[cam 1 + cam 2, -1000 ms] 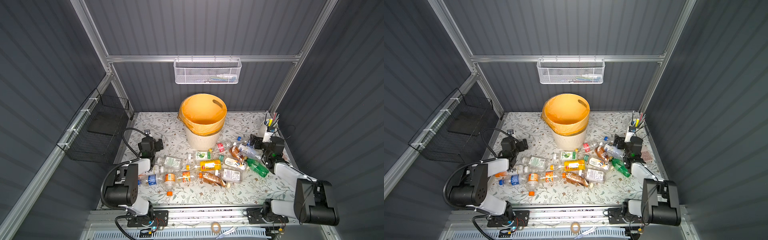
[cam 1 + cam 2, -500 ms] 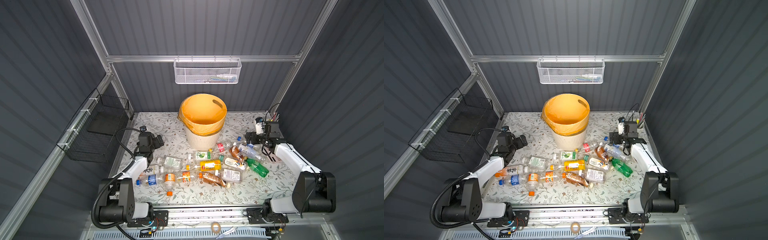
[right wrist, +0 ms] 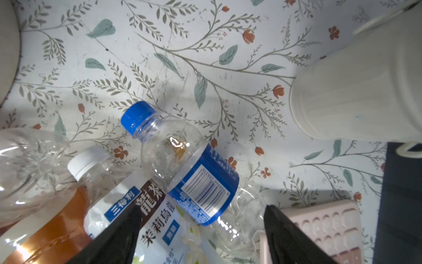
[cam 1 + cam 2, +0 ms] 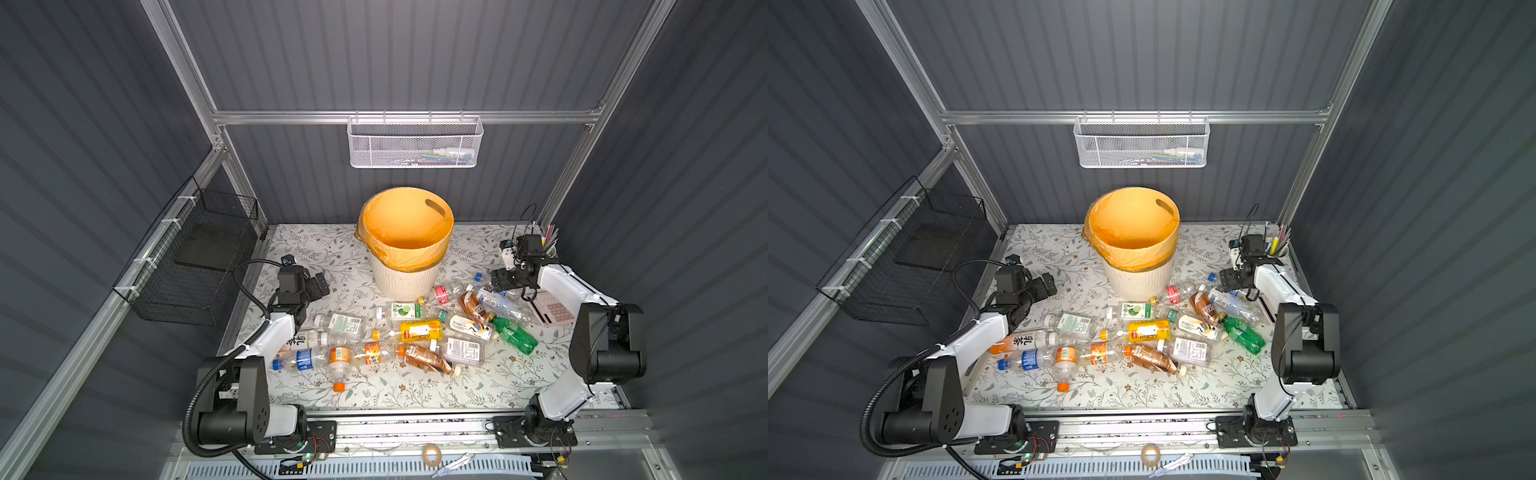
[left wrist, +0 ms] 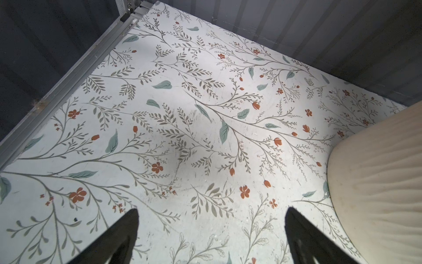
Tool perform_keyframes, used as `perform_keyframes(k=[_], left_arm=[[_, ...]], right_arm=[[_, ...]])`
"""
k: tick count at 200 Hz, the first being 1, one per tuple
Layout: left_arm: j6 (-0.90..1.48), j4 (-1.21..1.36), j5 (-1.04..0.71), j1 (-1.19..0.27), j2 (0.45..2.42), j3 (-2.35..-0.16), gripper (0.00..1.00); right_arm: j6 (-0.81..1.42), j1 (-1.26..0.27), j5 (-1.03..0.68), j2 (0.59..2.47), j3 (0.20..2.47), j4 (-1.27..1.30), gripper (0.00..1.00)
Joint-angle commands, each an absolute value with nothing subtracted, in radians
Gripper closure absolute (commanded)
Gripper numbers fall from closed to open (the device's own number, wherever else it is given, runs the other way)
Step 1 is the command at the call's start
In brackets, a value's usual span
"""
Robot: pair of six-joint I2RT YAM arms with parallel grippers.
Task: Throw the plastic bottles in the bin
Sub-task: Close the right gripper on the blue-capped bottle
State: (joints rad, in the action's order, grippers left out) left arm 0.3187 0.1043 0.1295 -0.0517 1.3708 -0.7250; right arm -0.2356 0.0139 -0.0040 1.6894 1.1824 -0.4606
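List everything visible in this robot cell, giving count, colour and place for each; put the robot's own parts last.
table: one, white floral, under everything
bin: one, cream with orange liner, back middle of table
plastic bottles: about fifteen, clear, green or amber, lying in front of bin
mesh basket: one, white, on back wall rail
wire basket: one, black, on left wall
cup of pens: one, white, back right corner
keypad: one, pink, right of bottles
tape roll: one, tan, front rail
left gripper: one, black, open over bare table left of bin
right gripper: one, black, open astride blue-capped bottle

L claw (image 5: 212, 210) wide, R claw (image 3: 202, 206) parted
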Motion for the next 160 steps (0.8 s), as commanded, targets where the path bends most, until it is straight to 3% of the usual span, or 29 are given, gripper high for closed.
perform_keyframes(k=[1, 160], left_arm=[[0.327, 0.085, 0.116, -0.052, 1.369, -0.725, 0.0], [0.348, 0.09, 0.113, -0.052, 1.354, -0.71, 0.0]], right_arm=[[-0.268, 0.012, -0.019, 1.7, 1.201, -0.512, 0.14], [-0.212, 0.008, 0.031, 1.93, 1.373, -0.565, 0.2]])
